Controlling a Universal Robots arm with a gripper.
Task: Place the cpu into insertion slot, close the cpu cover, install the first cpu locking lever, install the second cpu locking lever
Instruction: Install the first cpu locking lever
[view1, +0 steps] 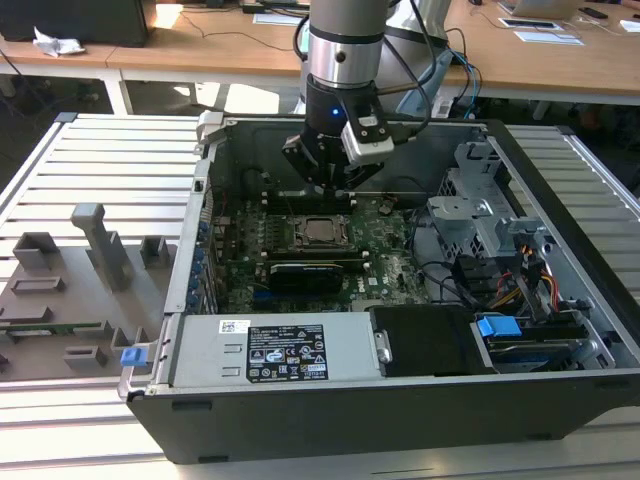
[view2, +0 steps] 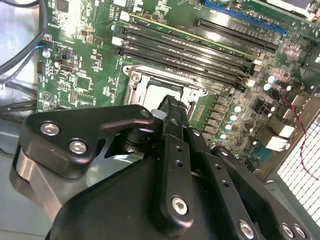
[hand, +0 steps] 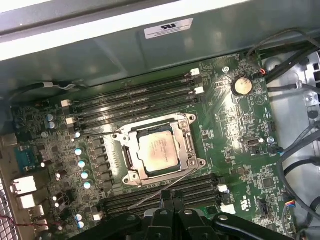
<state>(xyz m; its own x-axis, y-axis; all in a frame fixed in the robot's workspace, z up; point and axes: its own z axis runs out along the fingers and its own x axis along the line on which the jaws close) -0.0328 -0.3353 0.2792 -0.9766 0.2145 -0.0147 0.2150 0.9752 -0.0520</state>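
My gripper (hand: 167, 196), fingers pressed together with nothing between them, hangs just above the green motherboard (hand: 240, 125). The board sits inside an open computer case (view1: 400, 410) on a slatted grey table (view1: 100, 160), with wooden desks (view1: 200, 40) behind. The cpu (hand: 157, 152) lies in the insertion slot (hand: 128, 157), and the cpu cover (hand: 190, 145) is down around it.

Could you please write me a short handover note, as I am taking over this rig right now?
Gripper: shut, nothing seen in it, hanging over the board right by the socket.
Cpu: lying flat in the slot.
Cover: down over the cpu's edges.
Done: cpu placed, cover closed.
Left: a thin lever rod next to the gripper stands off the socket's side and looks unlatched. I cannot tell the state of the other lever.
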